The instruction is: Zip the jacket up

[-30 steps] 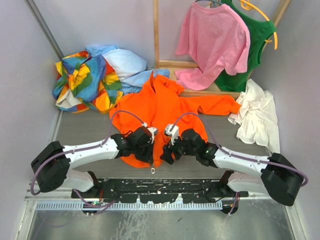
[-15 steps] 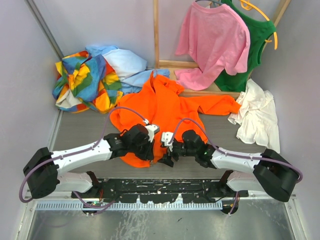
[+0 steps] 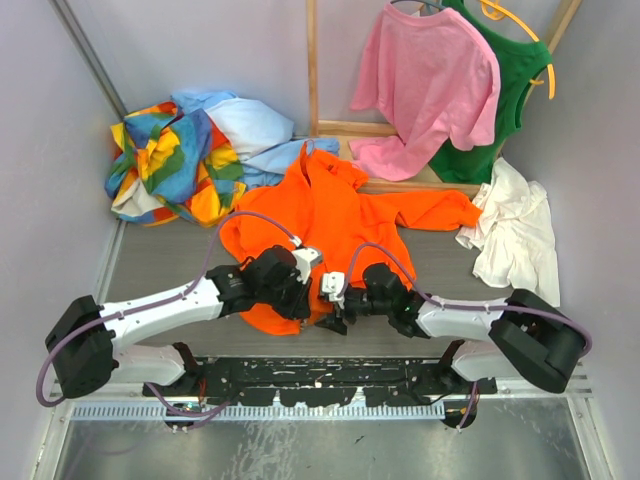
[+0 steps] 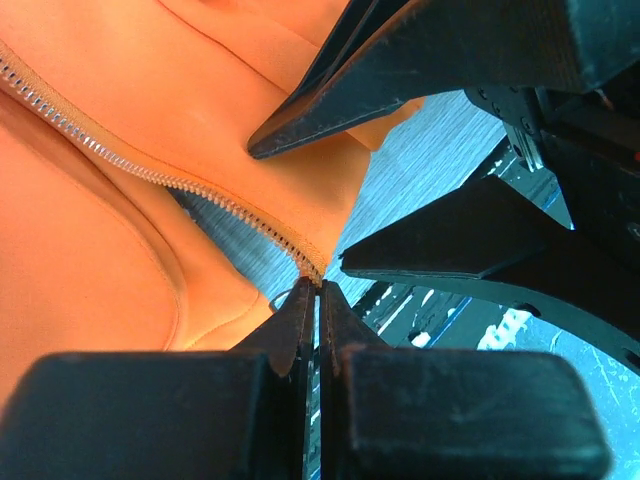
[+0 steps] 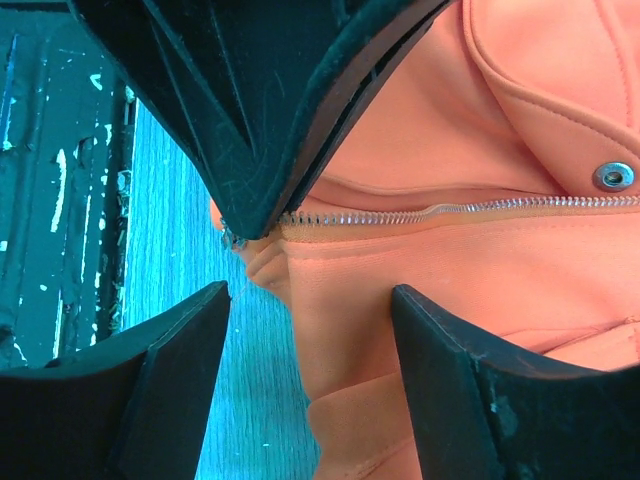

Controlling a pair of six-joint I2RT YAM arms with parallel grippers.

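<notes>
Left gripper [image 4: 318,290] pinches the bottom end of the orange jacket's [image 3: 330,215] zipper [image 4: 150,170], lower centre; right gripper [image 5: 308,295] hangs spread just beside. Clamping the fabric taut first should ease the pull.

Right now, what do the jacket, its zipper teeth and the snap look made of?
Jacket: soft, matte orange fabric, fairly thick by its rounded folds and stitched seams; knit or woven, unclear. Zipper teeth: silvery and glinting, likely metal, possibly coated plastic. Snap: shiny ringed disc, likely metal.
</notes>
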